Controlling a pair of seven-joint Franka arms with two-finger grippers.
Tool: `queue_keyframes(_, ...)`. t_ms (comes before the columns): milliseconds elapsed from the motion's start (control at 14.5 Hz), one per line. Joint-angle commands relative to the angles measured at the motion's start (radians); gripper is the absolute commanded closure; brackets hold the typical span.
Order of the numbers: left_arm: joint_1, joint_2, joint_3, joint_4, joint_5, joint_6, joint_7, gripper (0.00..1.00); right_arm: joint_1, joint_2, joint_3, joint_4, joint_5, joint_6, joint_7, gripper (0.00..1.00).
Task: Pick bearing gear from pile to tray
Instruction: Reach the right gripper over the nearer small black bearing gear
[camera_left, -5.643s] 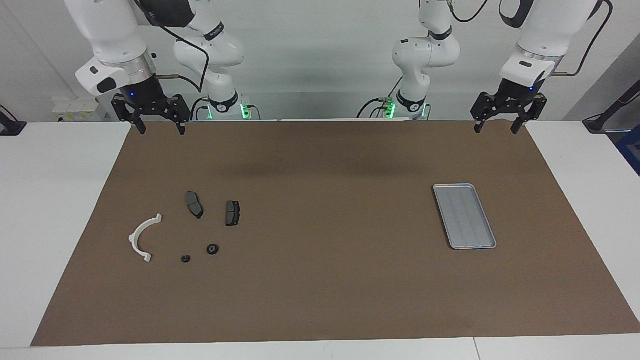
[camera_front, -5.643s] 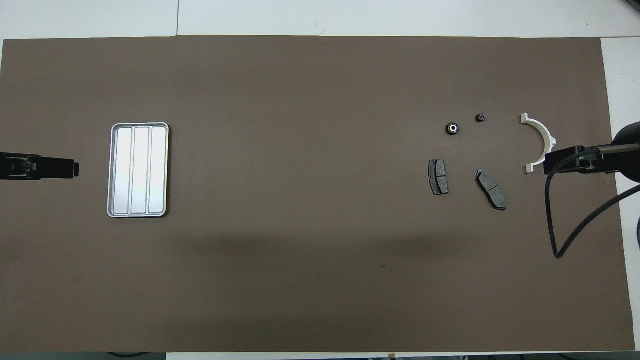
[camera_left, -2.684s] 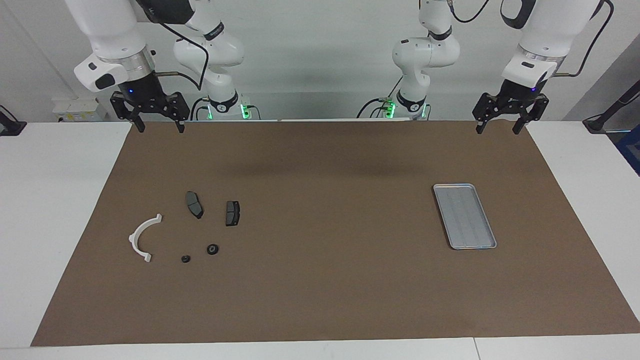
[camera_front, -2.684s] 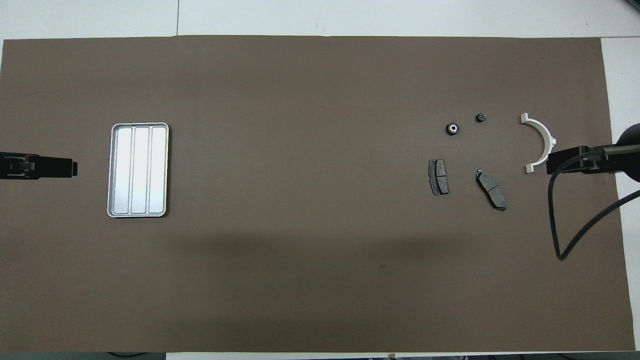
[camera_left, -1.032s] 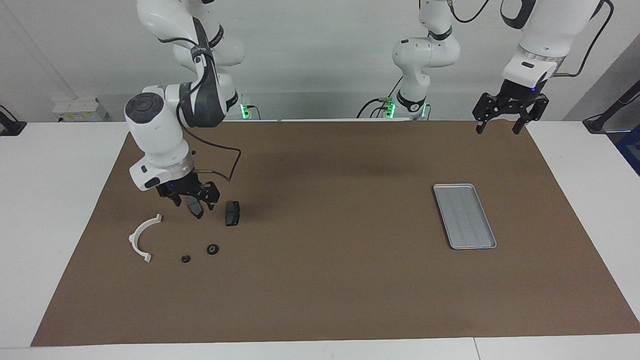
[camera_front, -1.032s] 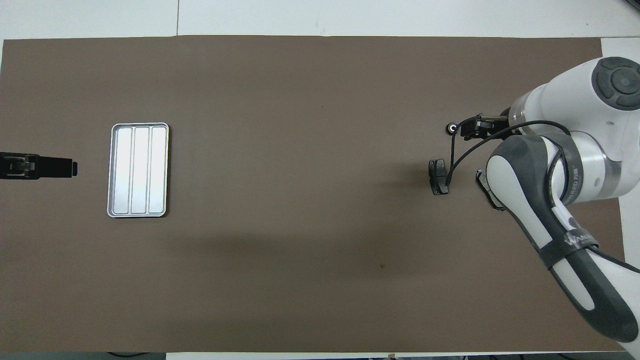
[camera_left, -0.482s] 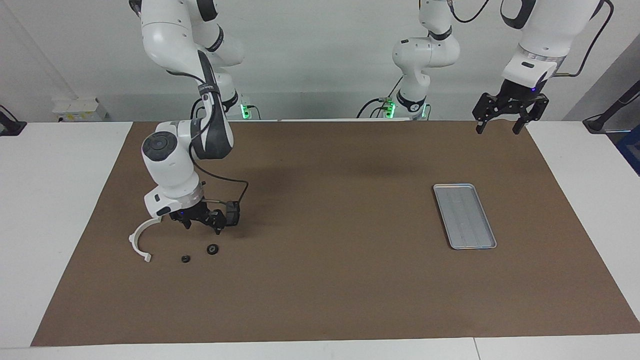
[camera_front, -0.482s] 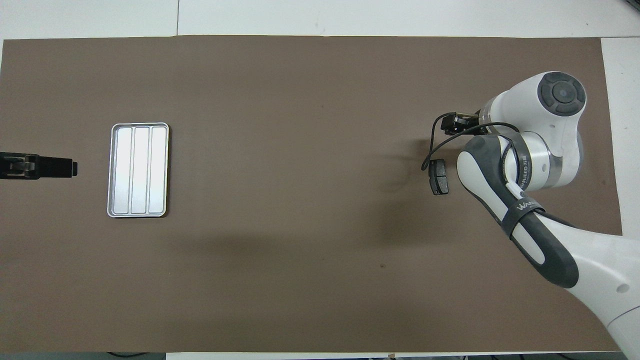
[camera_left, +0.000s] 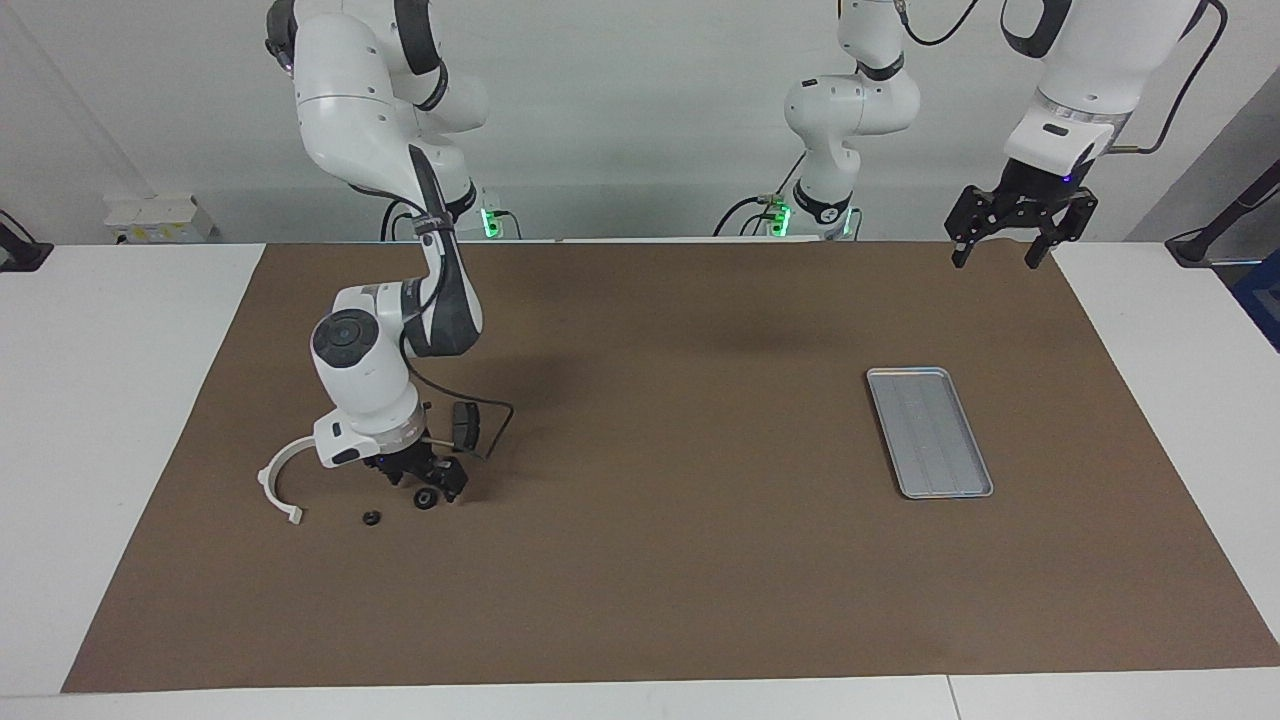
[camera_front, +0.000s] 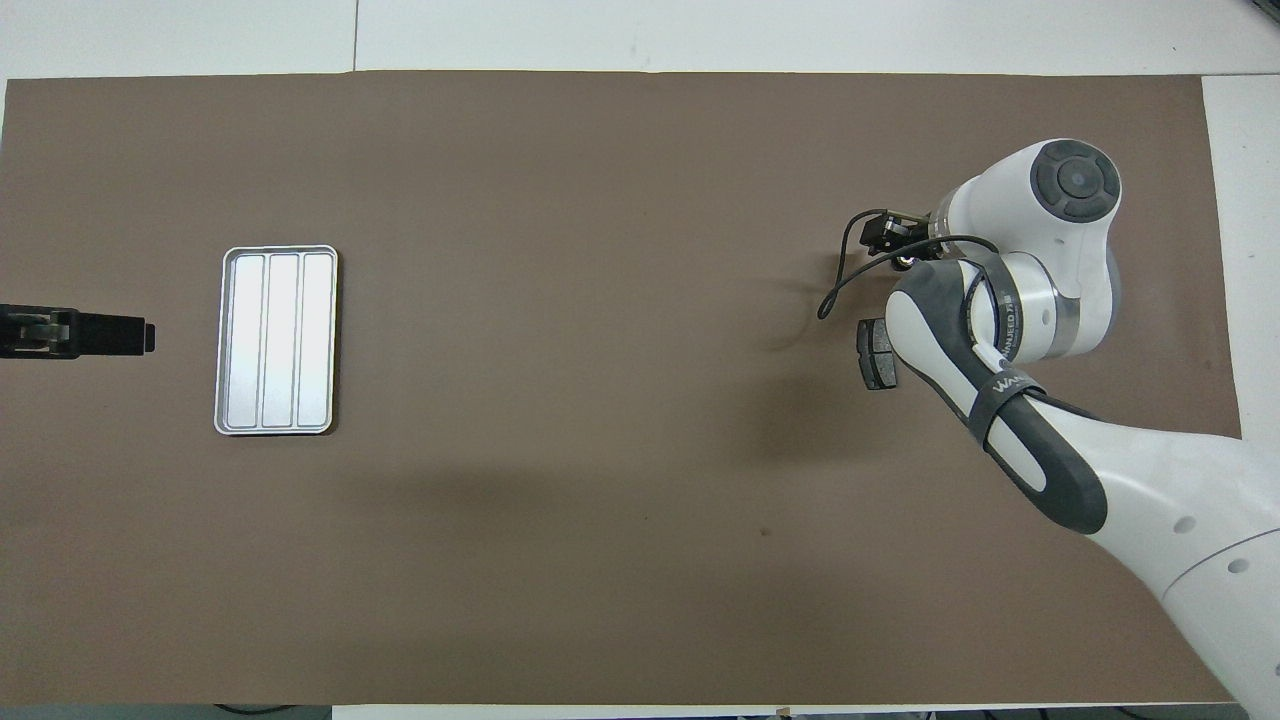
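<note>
The bearing gear (camera_left: 424, 500), a small black ring, lies on the brown mat in the pile at the right arm's end. My right gripper (camera_left: 428, 487) is low over it, open, with a finger on each side; I cannot tell whether they touch it. In the overhead view the right gripper (camera_front: 893, 243) and its arm cover most of the pile. The silver ribbed tray (camera_left: 928, 432) lies at the left arm's end, with nothing in it (camera_front: 278, 340). My left gripper (camera_left: 1010, 245) hangs open in the air near its base and waits.
Around the gear lie a white arc bracket (camera_left: 275, 478), a tiny black round piece (camera_left: 371, 518) and a dark brake pad (camera_left: 465, 424). The right arm's black cable (camera_left: 495, 425) loops beside the pad. The brown mat (camera_left: 660, 480) covers the table.
The right arm has swung from its raised place near the mat's edge in and down to the bearing gear. Its gripper stays open. The left arm has not moved.
</note>
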Motion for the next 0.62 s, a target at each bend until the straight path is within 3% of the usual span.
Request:
queue_keyframes(0,0.002,-0.015,-0.001,-0.018,-0.004,-0.001,0.012,0.00,0.007,0.039,0.002,0.046,-0.011,0.005,0.031,0.00)
queue_keyframes(551,0.002,-0.015,-0.001,-0.018,-0.004,-0.001,0.012,0.00,-0.008,0.062,0.002,0.067,-0.008,0.005,0.031,0.00)
